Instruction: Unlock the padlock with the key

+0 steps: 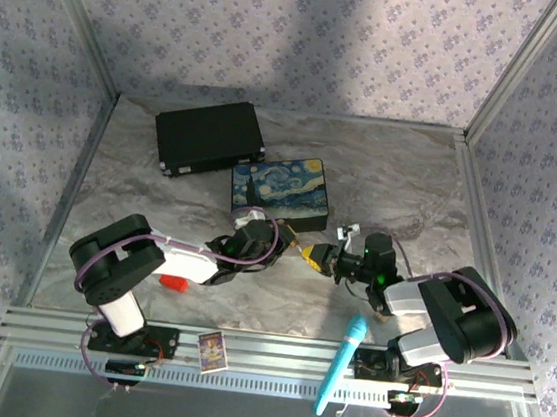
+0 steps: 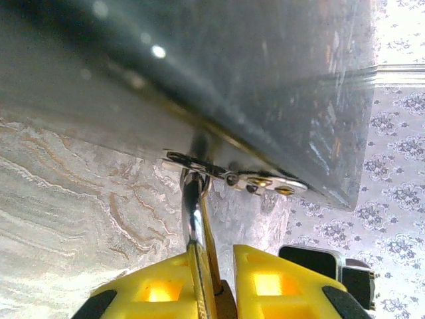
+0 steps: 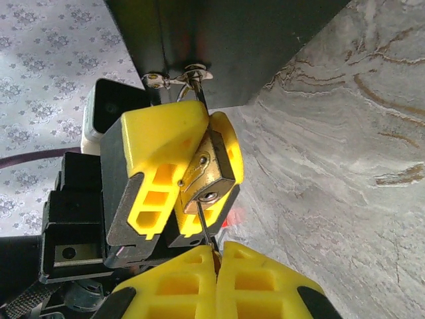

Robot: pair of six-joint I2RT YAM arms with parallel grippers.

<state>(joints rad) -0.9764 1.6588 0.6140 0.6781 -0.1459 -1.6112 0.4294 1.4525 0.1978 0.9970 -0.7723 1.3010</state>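
The small brass padlock (image 3: pixel 209 176) hangs by its thin silver shackle (image 2: pixel 192 212) from the hasp (image 2: pixel 246 178) on the front of the painted tin box (image 1: pixel 281 189). My left gripper (image 2: pixel 222 266) is shut on the padlock, one yellow finger on each side of its body; in the right wrist view its fingers (image 3: pixel 156 153) hold the lock with the keyhole end facing me. My right gripper (image 3: pixel 216 256) is shut on the key (image 3: pixel 204 222), whose thin blade reaches up to the keyhole (image 3: pixel 211 196). The two grippers meet in front of the box (image 1: pixel 310 255).
A black case (image 1: pixel 209 137) lies behind the tin box. A teal marker (image 1: pixel 339 364) and a small card (image 1: pixel 211 349) rest on the front rail. A red object (image 1: pixel 174 281) sits beside the left arm. Patterned walls enclose the marble table (image 1: pixel 411 193).
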